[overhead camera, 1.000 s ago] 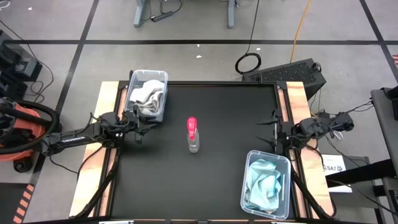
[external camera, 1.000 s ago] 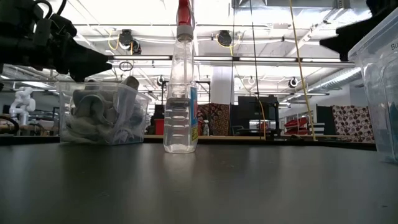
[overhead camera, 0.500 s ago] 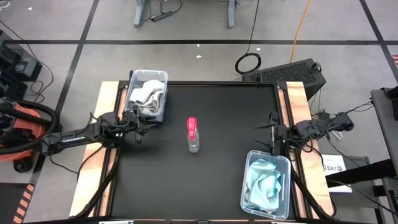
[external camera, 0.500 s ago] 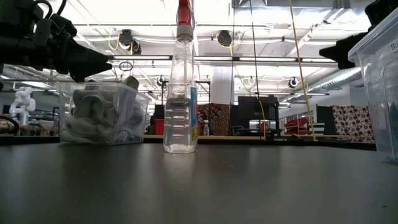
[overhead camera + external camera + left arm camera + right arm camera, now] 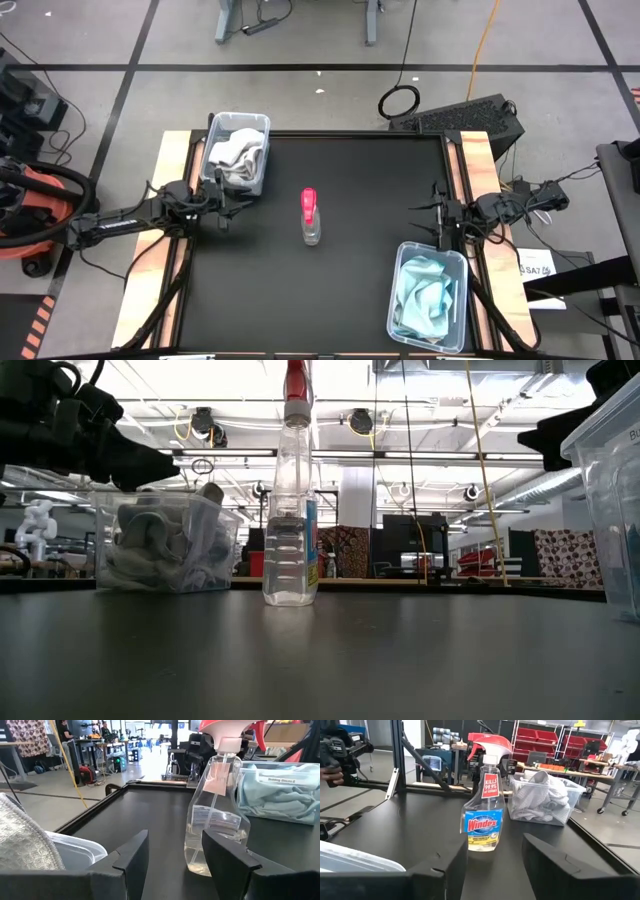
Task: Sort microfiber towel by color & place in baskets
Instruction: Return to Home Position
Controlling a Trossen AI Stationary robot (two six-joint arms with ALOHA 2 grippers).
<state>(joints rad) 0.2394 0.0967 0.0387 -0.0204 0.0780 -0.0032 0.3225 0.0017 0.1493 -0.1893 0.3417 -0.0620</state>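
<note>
Pale grey-white microfiber towels lie heaped in the clear basket at the table's far left. Light blue towels fill the second clear basket at the near right. My left gripper hovers level just on the near side of the far-left basket, open, with nothing between its fingers. My right gripper hovers level just beyond the near-right basket at the table's right edge. It is open and holds nothing. Both grippers point toward the table's middle.
A clear spray bottle with a pink-red head stands upright in the middle of the black table, between the two grippers. A raised black rim runs round the tabletop. Bare black surface lies around the bottle.
My right gripper's fingers have drawn closer together but still stand apart with nothing between them. The gripper has sunk slightly. The towels, baskets and bottle have not moved.
</note>
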